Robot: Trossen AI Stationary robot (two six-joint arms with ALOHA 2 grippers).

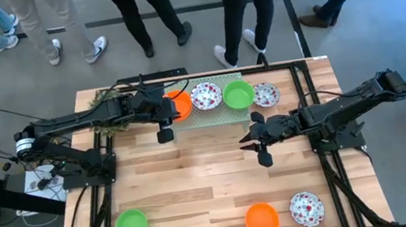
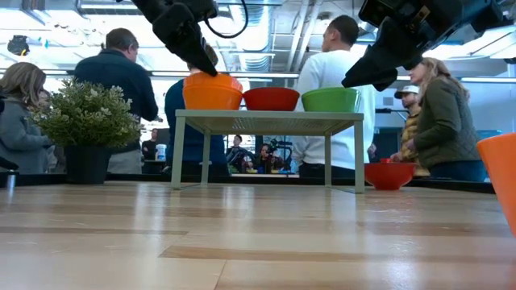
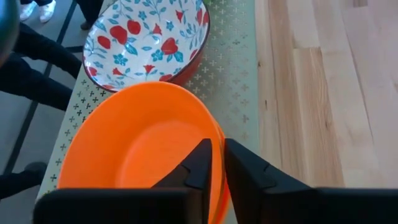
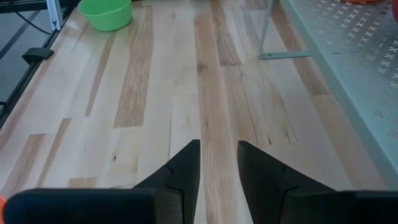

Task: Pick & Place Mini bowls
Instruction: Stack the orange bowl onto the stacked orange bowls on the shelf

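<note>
Four mini bowls on the far rack (image 1: pixel 219 115). Left pincer (image 3: pixel 216 163) straddles the orange bowl (image 3: pixel 137 149) rim, fingers narrowly apart; grip uncertain. I'd part them fully, then lift straight up. Right pincer (image 4: pixel 219 163) empty, half apart, over the counter (image 1: pixel 197 186) right of centre.

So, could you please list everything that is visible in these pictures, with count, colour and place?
orange bowls: three; two stacked on the rack's left end, one at the near edge.
green bowls: two; one on the rack, one near left.
floral bowls: three, white and red; one on the rack, one beside the rack's right end, one near right.
rack: one, pale green, far edge.
potted plant: one, green, far left.
people: several, beyond the table.
left gripper: at the orange bowl's rim on the rack.
right gripper: open, above mid-table, empty.
</note>
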